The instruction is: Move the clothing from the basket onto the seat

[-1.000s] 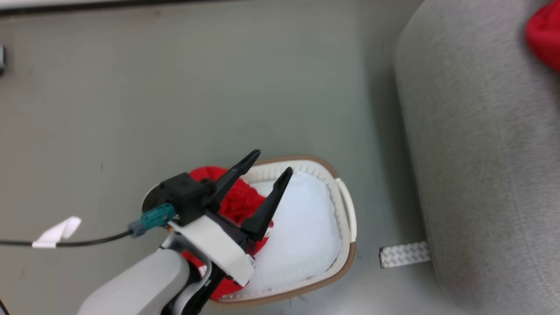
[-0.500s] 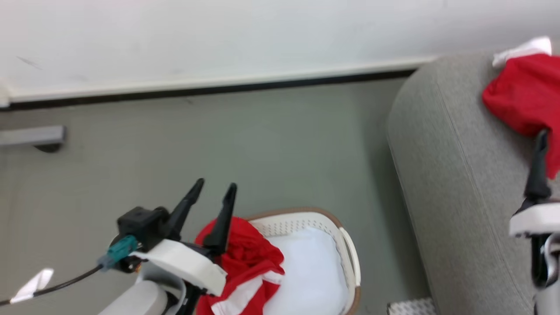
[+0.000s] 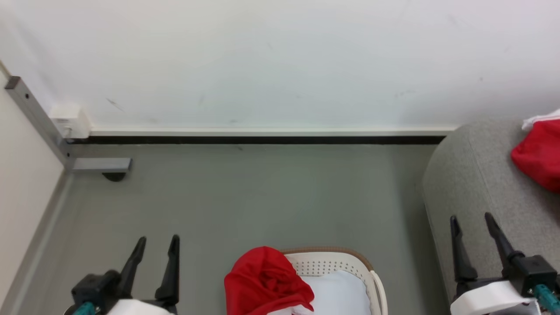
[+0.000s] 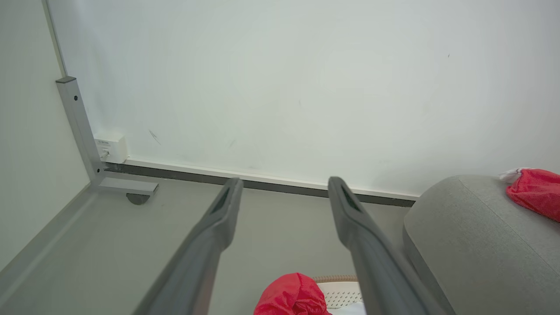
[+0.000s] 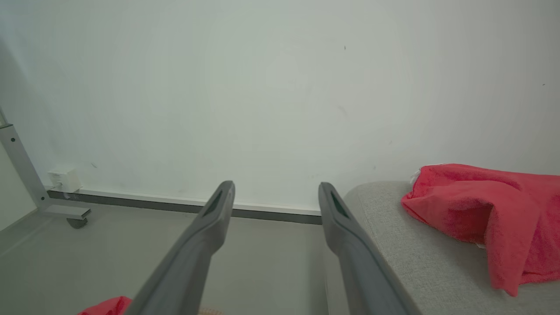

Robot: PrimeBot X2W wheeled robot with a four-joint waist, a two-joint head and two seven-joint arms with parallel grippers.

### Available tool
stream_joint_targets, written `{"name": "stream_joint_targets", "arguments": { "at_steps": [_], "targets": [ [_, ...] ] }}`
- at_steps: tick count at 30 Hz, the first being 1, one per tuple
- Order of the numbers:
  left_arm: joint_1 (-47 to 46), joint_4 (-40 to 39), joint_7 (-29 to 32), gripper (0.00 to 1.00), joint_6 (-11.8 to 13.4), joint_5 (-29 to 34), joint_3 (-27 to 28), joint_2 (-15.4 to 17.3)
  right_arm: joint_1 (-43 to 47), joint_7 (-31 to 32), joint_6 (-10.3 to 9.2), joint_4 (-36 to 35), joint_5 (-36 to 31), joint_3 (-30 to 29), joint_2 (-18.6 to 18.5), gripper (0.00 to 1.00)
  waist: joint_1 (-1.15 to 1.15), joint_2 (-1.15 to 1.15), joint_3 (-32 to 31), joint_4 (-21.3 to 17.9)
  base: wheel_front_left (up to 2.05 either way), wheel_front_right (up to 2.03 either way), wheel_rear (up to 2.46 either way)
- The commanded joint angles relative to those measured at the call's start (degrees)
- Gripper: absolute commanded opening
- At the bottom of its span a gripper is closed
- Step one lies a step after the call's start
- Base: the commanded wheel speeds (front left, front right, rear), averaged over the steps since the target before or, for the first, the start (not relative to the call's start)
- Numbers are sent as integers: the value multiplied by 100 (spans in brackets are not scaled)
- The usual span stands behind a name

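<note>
One red piece of clothing (image 3: 267, 282) sits bunched in the basket (image 3: 345, 261), low and to the right of the left gripper (image 3: 158, 239), so it is not moved yet. A second red piece (image 3: 540, 155) lies on the seat (image 3: 472, 175), past the right gripper (image 3: 470, 216) and to its right, which looks like where it belongs. Both grippers are wide open and hold nothing. They are raised, one on each side of the basket, fingers pointing toward the wall (image 3: 280, 65).
</note>
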Motion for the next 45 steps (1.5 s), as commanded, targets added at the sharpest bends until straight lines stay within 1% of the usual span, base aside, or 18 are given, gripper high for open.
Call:
{"name": "stream_joint_targets", "arguments": {
  "at_steps": [1, 4, 10, 14, 20, 27, 31, 34, 40, 42, 45],
  "targets": [
    [184, 58, -2, 100, -133, 206, 225, -87, 175, 6, -13, -43, 73, 109, -24, 100, 2, 0, -184, 170, 0, 0, 0],
    [444, 119, -2, 100, -413, 502, 572, -299, 352, 6, -14, -18, 254, 300, -23, 100, 2, 0, -289, 246, 0, 0, 0],
    [710, 250, -2, 100, -887, 913, 1198, -680, 569, 6, -14, 149, 467, 468, -24, 100, 2, 0, -391, 338, 0, 0, 0],
    [715, 371, -3, 100, -1134, 1178, 1483, -896, 648, 6, -14, 227, 553, 544, -24, 100, 2, 0, -392, 337, 0, 0, 0],
    [677, 497, -3, 100, -1390, 1436, 1760, -1127, 585, 6, -14, 309, 575, 592, -23, 100, 2, 0, -383, 261, 0, 0, 0],
    [643, 589, -3, 100, -1543, 1627, 1917, -1283, 500, 6, -14, 305, 523, 538, -22, 100, 2, 0, -331, 136, 0, 0, 0],
    [585, 631, -3, 100, -1583, 1690, 1893, -1317, 464, 6, -14, 283, 503, 537, -21, 100, 2, 0, -269, 57, 0, 0, 0],
    [463, 749, -3, 100, -1627, 1780, 1773, -1324, 389, 6, -14, 249, 451, 515, -23, 100, 2, 0, -156, -25, 0, 0, 0],
    [-138, 1330, 38, 100, -1662, 1943, 1213, -1174, 157, 6, -14, 110, 378, 426, -23, 100, 2, 0, 349, -204, 0, 0, 0],
    [-442, 1563, 144, 100, -1670, 2012, 1004, -1108, 25, 6, -14, 38, 379, 394, -20, 100, 2, 0, 595, -268, 0, 0, 0],
    [-969, 1891, 356, 100, -1673, 2275, 589, -996, -211, 6, -14, -110, 362, 349, -20, 100, 2, 0, 1080, -364, 0, 0, 0]
  ]
}}
